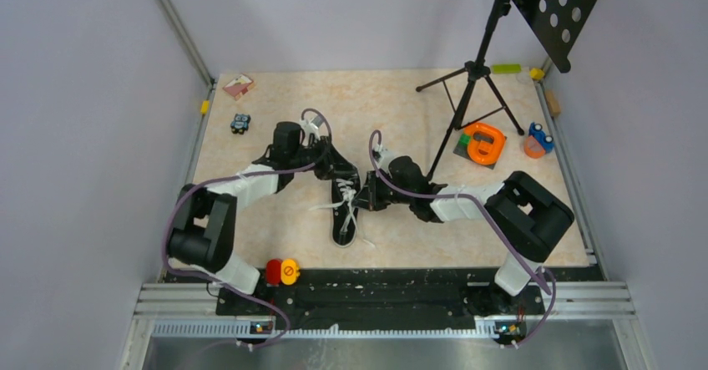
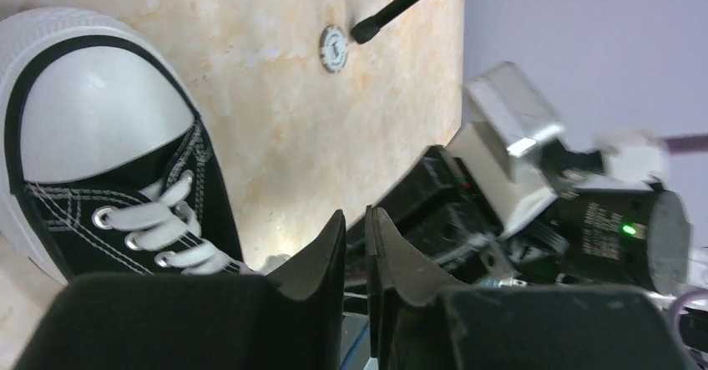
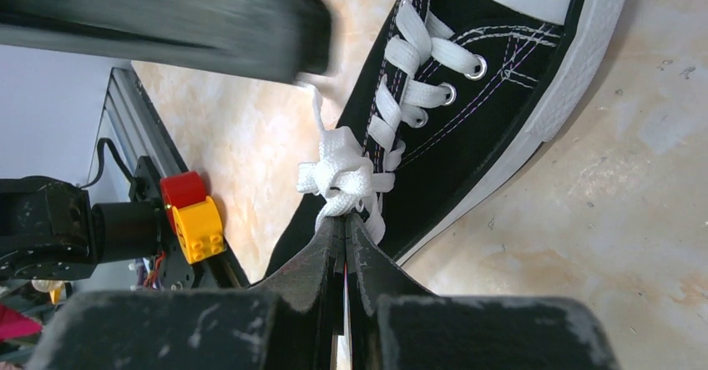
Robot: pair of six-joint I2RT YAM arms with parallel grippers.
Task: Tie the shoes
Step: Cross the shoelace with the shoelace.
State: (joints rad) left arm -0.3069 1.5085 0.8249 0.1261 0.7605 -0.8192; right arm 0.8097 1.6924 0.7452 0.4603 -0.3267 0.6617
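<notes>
A black sneaker [image 1: 344,224] with a white toe cap lies mid-table, toe toward the far side. In the right wrist view its white laces [image 3: 338,174] bunch into a knot over the shoe [image 3: 467,119]. My right gripper [image 3: 345,217] is shut on the lace just below that knot; it also shows in the top view [image 1: 368,196]. My left gripper [image 2: 356,213] has its jaws almost together, with no lace visible between them in its own view. In the right wrist view a lace strand runs up to its blurred finger [image 3: 209,27]. The toe cap [image 2: 92,128] lies right of it.
A black tripod [image 1: 472,94] stands right of the shoe, under a perforated black panel [image 1: 559,11]. An orange object [image 1: 484,143] and a blue-orange toy [image 1: 538,140] sit at the far right. A red-yellow block [image 1: 282,271] is at the near edge, and a small toy [image 1: 240,123] and a card [image 1: 238,84] at the far left.
</notes>
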